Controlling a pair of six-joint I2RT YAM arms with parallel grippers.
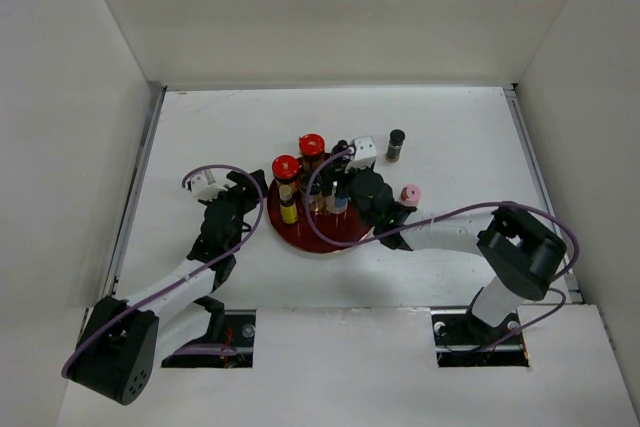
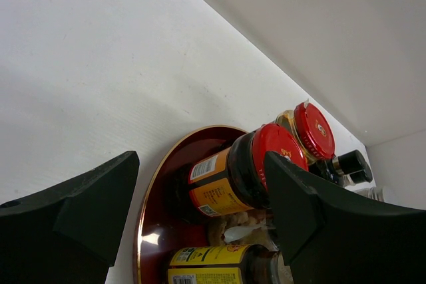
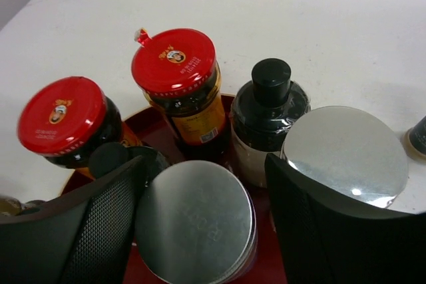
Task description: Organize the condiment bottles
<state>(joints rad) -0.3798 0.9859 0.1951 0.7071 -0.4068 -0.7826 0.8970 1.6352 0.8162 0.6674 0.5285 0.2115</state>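
- The right fingers are standing spread on either side of a silver-capped jar on the dark red plate; whether they are touching it cannot be told.
- The left fingers are gaping wide and holding nothing, facing a red-capped jar at the plate's left edge.
- A pink bottle is sitting on the worktop just right of the plate.

The white table bears a dark red plate (loaded with bottles), plus a pink bottle and a dark bottle.
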